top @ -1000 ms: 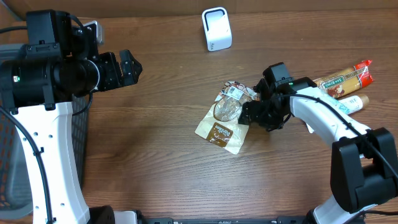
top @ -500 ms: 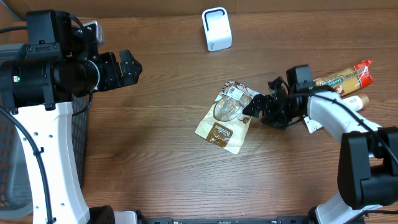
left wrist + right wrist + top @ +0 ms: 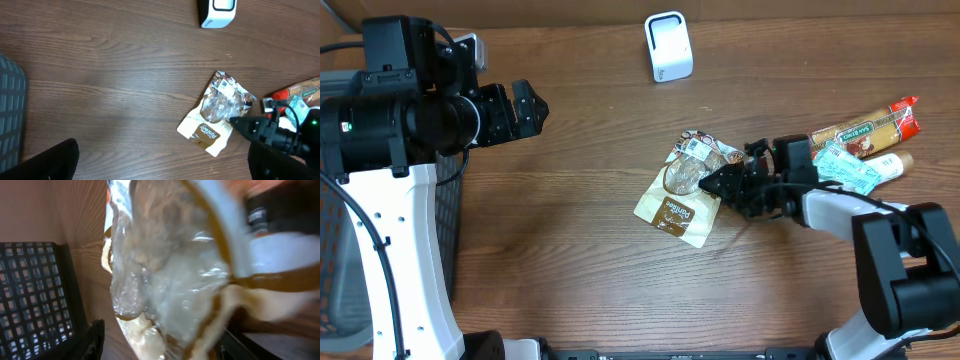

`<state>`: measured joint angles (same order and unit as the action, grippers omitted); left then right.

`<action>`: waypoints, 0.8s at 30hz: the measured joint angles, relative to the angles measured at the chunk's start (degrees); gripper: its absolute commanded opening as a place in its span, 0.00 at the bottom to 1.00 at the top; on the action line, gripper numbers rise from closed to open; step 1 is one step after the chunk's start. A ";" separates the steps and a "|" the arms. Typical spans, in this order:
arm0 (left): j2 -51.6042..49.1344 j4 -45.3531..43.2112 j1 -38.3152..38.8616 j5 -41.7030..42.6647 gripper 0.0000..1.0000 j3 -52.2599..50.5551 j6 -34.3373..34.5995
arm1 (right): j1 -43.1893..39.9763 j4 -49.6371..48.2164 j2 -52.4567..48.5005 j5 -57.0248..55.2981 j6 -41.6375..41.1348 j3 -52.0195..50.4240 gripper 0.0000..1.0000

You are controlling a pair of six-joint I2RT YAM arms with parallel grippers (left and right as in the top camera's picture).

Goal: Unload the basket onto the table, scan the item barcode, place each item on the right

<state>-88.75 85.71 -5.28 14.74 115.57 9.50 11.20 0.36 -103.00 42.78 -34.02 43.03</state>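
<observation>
Right arm has dropped low and pushed leftward since a second ago. Left tool spread wide, idle. Small white box scanner at far edge of wooden worktop. Tan crinkly snack pouch with clear window lies flat, mid-worktop. Right tool straddles its right edge; can't tell if gripping. Risk: thin film slips out, or pouch skids.

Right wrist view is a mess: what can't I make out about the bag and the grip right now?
Right wrist: the bag fills the frame, too close and blurred; no print is readable.
Overhead: the right tool sits at the bag's edge; its dark body hides whether it is gripping.
Overhead and left wrist: the barcode label is too small to read.
</observation>
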 measured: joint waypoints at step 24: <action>0.00 0.00 0.00 0.00 1.00 0.00 0.00 | 8.07 -16.06 -4.39 0.50 -6.40 -0.37 0.04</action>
<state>-88.75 85.71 -5.28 14.74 115.57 9.50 19.27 -15.70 -107.39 43.29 -40.42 42.65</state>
